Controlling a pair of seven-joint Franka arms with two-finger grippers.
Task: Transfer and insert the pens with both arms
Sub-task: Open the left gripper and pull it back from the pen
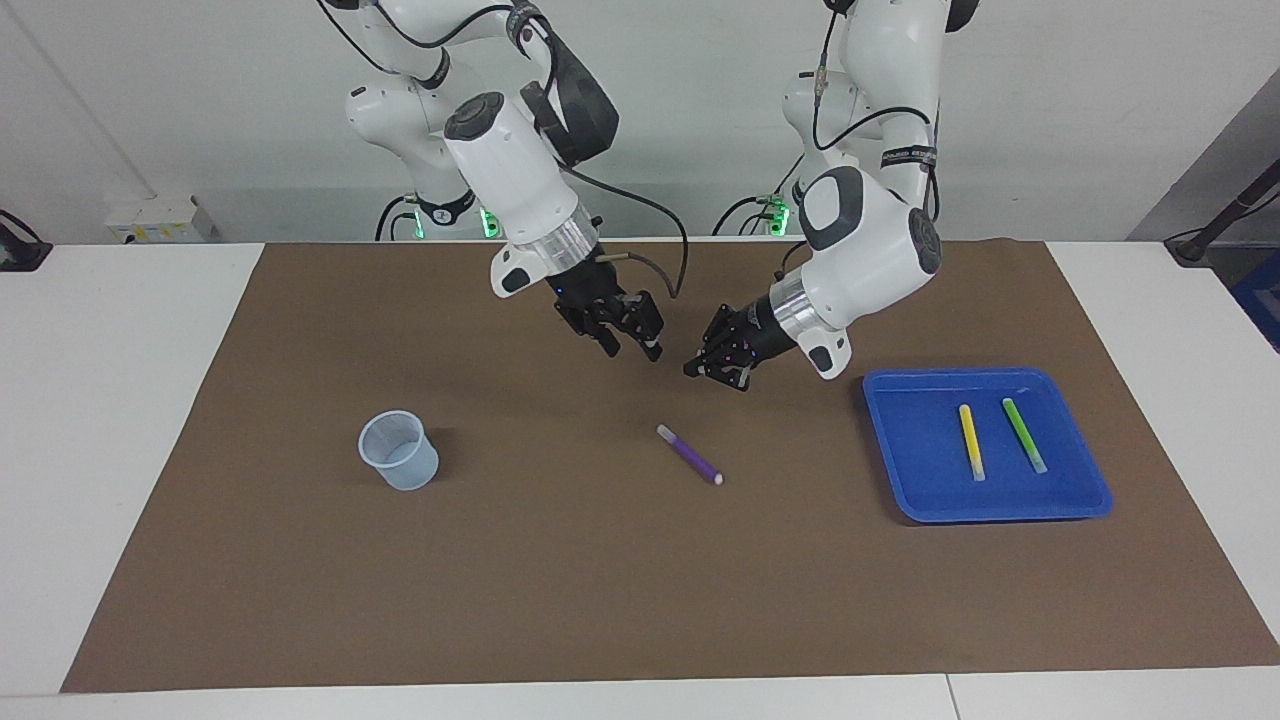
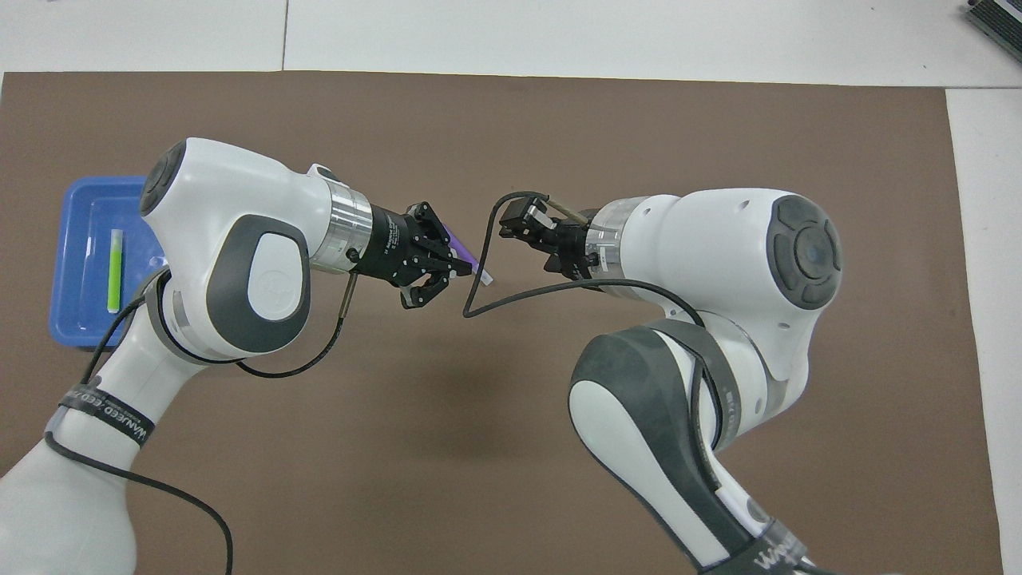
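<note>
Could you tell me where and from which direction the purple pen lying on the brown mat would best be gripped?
Probably at mid-barrel, coming straight down from above. The purple pen lies flat and slantwise on the mat, with bare mat all round it and held by neither gripper, so the fingers would best straddle the thin barrel crosswise to its length. Its pale ends look less suited for gripping.

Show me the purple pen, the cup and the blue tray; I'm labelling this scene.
purple pen [image 1: 689, 456]: facing view, middle of its barrel.
cup [image 1: 399, 463]: facing view, outer wall.
blue tray [image 1: 910, 440]: facing view, bare floor beside the yellow pen.
</note>
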